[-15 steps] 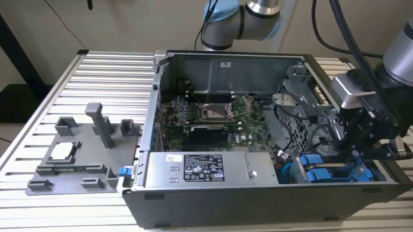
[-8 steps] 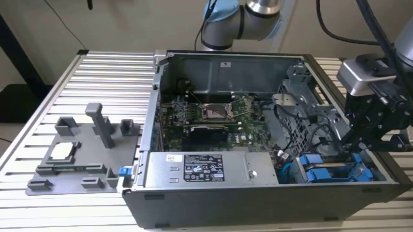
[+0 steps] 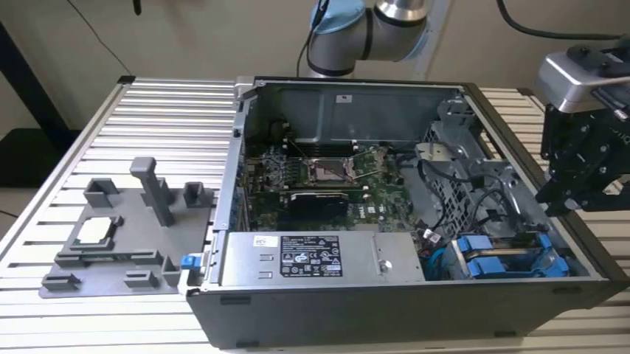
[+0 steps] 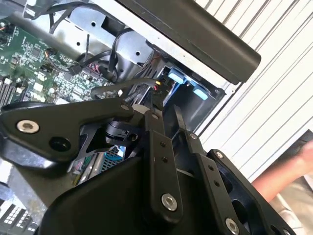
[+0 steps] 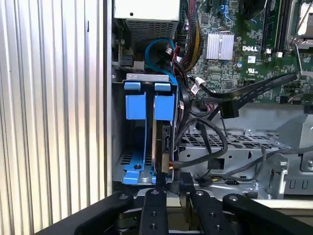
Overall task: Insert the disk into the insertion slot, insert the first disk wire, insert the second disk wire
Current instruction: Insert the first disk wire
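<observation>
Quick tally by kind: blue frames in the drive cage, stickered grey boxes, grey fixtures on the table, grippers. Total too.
Blue frames: 2
Stickered grey box: 1
Grey fixture: 1
Gripper: 1
Total: 5

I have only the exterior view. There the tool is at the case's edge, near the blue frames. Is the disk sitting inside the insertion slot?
Observer: In the first wrist view the blue-framed disk stands inside the grey drive cage. The tool is close to the disk's near end.
Operator: Are the wires plugged in?
Observer: In the same view, one black cable connector hangs free beside the cage, apart from the disk.
Operator: Is anybody near the table?
Observer: Yes. In the second wrist view a person's arm shows, blurred, past the ribbed table.
</observation>
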`<state>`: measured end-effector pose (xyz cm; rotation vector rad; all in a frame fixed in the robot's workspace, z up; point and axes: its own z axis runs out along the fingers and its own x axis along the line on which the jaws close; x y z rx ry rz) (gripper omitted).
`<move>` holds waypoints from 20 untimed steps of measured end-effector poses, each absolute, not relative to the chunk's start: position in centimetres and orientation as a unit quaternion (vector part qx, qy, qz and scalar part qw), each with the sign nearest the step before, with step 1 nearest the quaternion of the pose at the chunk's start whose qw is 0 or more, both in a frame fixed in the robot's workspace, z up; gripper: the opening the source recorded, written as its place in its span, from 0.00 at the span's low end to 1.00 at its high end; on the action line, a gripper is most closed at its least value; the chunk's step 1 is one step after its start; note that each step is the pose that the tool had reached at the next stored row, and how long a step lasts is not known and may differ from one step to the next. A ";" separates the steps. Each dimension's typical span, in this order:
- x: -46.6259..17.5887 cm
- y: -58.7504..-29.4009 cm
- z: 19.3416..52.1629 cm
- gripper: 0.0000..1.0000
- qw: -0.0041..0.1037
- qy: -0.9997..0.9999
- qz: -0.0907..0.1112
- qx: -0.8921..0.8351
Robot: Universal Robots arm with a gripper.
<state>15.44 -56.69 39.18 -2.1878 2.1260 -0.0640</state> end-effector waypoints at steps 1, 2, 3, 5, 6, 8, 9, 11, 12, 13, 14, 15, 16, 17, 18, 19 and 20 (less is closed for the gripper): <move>15.4 -56.7 39.4 0.26 0.045 0.696 -0.021 -0.716; 15.4 -56.7 39.4 0.26 0.045 0.696 -0.021 -0.716; 15.4 -56.7 39.4 0.26 0.045 0.696 -0.021 -0.716; 15.4 -56.7 39.4 0.26 0.045 0.696 -0.021 -0.716; 15.4 -56.7 39.4 0.26 0.045 0.696 -0.021 -0.716; 15.4 -56.7 39.4 0.26 0.045 0.696 -0.021 -0.716; 15.4 -56.7 39.4 0.26 0.045 0.696 -0.021 -0.716; 15.4 -56.6 39.5 0.26 0.045 0.696 -0.021 -0.716; 15.4 -56.4 39.5 0.26 0.045 0.696 -0.021 -0.716; 15.4 -56.1 39.4 0.26 0.045 0.696 -0.021 -0.716; 15.4 -55.8 39.5 0.26 0.045 0.696 -0.021 -0.716; 15.4 -55.4 39.5 0.26 0.045 0.696 -0.021 -0.716; 15.4 -55.1 39.5 0.26 0.045 0.696 -0.021 -0.716; 15.4 -54.7 39.4 0.26 0.045 0.696 -0.021 -0.716; 15.4 -54.3 39.4 0.26 0.045 0.696 -0.021 -0.716; 15.4 -53.9 39.4 0.26 0.045 0.696 -0.021 -0.716; 15.4 -53.5 39.5 0.26 0.045 0.696 -0.021 -0.716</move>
